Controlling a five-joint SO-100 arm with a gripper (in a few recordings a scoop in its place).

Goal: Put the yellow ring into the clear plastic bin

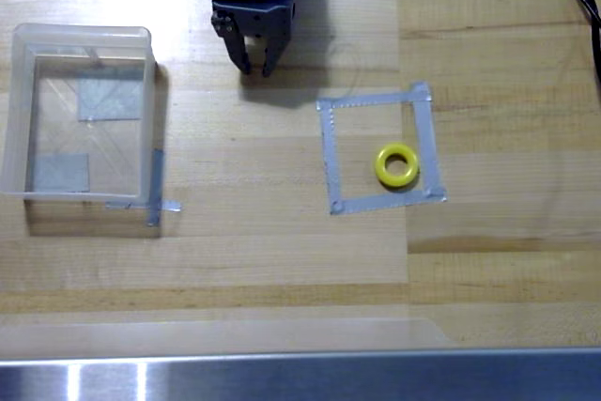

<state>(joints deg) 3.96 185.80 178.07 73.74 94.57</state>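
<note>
One yellow ring (397, 165) (inside tape outline (328, 152))

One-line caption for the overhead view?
Yellow ring lies inside a grey tape square; the hand hovers apart, clear plastic bin at left.

Yellow ring (396, 165); clear cloudy bin (19, 119); grey tape square (329, 152); black pincer (256, 67); light wood table (282, 251).

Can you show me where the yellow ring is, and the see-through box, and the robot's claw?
Small bright yellow ring (396, 165), overhead view: its yellow band.
Square clear plastic bin (84, 36), overhead view: its top wall.
Black two-finger gripper (255, 69), overhead view: midway between its fingertips.
</note>
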